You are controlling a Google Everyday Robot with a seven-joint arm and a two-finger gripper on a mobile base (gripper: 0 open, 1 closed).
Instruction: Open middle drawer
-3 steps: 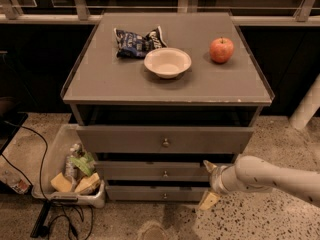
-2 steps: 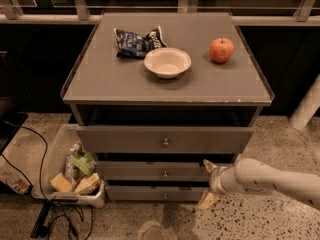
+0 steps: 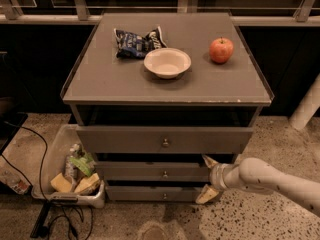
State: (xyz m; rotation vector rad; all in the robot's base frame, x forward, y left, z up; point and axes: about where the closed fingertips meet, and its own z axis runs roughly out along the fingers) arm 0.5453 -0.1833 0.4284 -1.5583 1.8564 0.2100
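Note:
The middle drawer (image 3: 150, 172) is a low grey front with a small round metal knob (image 3: 165, 174) at its centre, set between the taller top drawer (image 3: 120, 140) and the narrow bottom drawer (image 3: 145, 194). My gripper (image 3: 207, 178) is at the right end of the middle drawer front, to the right of the knob. Its two pale fingertips (image 3: 209, 160) are spread apart, one above and one below, with nothing between them. The white arm (image 3: 272, 180) comes in from the lower right.
On the cabinet top (image 3: 105, 79) lie a blue chip bag (image 3: 135, 41), a white bowl (image 3: 167, 62) and a red apple (image 3: 221, 50). A plastic bin (image 3: 50, 159) with snacks stands on the floor at the left, with black cables (image 3: 60, 219) beside it.

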